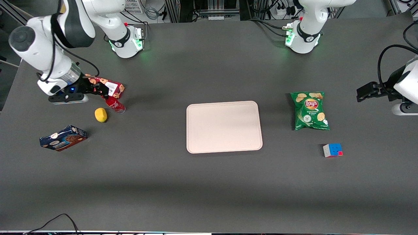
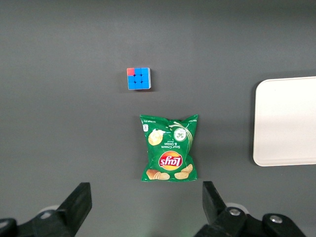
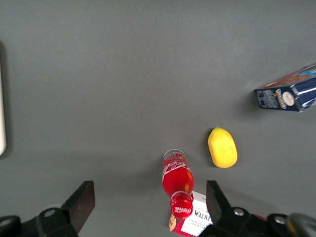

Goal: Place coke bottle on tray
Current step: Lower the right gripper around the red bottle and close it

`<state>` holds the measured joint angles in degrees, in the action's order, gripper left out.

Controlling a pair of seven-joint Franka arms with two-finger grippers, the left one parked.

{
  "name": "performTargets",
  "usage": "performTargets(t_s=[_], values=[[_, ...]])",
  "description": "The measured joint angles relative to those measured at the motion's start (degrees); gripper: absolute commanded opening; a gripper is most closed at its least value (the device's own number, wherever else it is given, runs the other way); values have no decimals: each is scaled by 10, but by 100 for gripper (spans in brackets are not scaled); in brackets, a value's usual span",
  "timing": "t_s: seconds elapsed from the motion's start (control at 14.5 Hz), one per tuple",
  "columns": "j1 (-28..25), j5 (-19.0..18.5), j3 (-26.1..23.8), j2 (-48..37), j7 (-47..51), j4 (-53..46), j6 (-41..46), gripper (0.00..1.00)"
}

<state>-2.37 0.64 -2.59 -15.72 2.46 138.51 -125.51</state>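
The coke bottle (image 1: pixel 115 105) is a small red bottle with a red cap and a clear base. It stands upright on the table toward the working arm's end, just in front of a red cookie box (image 1: pixel 111 86). The gripper (image 1: pixel 99 91) hovers above the bottle's cap, open and empty. In the right wrist view the bottle (image 3: pixel 177 181) shows between the spread fingers (image 3: pixel 84 200), close to one of them, and the gripper (image 3: pixel 149 200) holds nothing. The pale pink tray (image 1: pixel 224 126) lies empty at the table's middle; its edge shows in the right wrist view (image 3: pixel 1 98).
A yellow lemon (image 1: pixel 101 115) lies beside the bottle, nearer the front camera. A dark blue box (image 1: pixel 63 137) lies nearer still. A green Lay's bag (image 1: pixel 310 111) and a colour cube (image 1: pixel 332 150) lie toward the parked arm's end.
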Motion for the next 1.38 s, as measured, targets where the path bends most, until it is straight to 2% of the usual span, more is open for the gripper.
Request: performTargets(t_s=[0.48, 1.38], values=[[13, -6, 0, -6, -46, 108, -94, 100], [30, -7, 0, 12, -84, 138, -97, 98]])
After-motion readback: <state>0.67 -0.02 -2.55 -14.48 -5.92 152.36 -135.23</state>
